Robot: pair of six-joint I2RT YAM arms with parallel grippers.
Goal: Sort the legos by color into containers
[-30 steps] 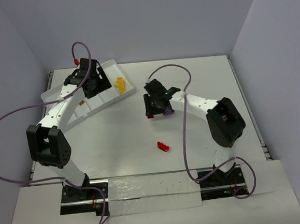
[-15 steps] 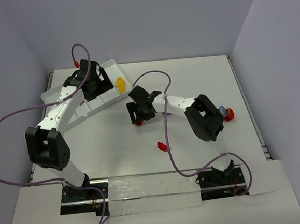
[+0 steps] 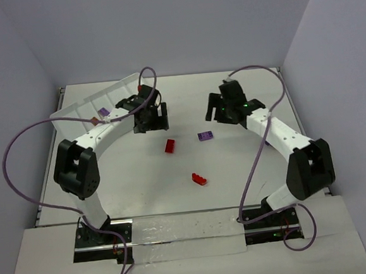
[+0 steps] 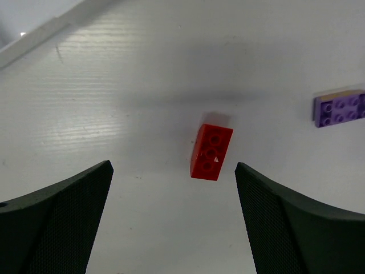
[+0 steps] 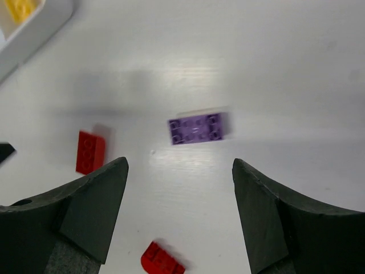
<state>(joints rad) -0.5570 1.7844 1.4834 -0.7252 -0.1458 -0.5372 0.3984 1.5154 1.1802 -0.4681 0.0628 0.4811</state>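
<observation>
A red lego [image 3: 170, 145] lies on the table, with a purple lego [image 3: 204, 136] to its right and a second red lego [image 3: 199, 179] nearer the arms. My left gripper [image 3: 152, 120] is open and empty just behind the first red lego [image 4: 211, 151], which sits ahead of its gripper [image 4: 173, 166]; the purple lego [image 4: 340, 107] is at the right. My right gripper [image 3: 220, 113] is open and empty [image 5: 179, 164] above the purple lego [image 5: 197, 128]. The white tray [image 3: 113, 92] is far left and holds a yellow lego [image 5: 20, 8].
A small purple piece [image 3: 103, 111] shows in the tray beside the left arm. Purple cables loop over both arms. In the right wrist view the red lego [image 5: 90, 152] is at the left, the rounded red one [image 5: 162, 260] at the bottom, and the tray rim [image 5: 43, 31] at the top left.
My left gripper has swung from over the tray to the table by the red lego. My right gripper has pulled back to the right, leaving the purple and red legos on the table.
</observation>
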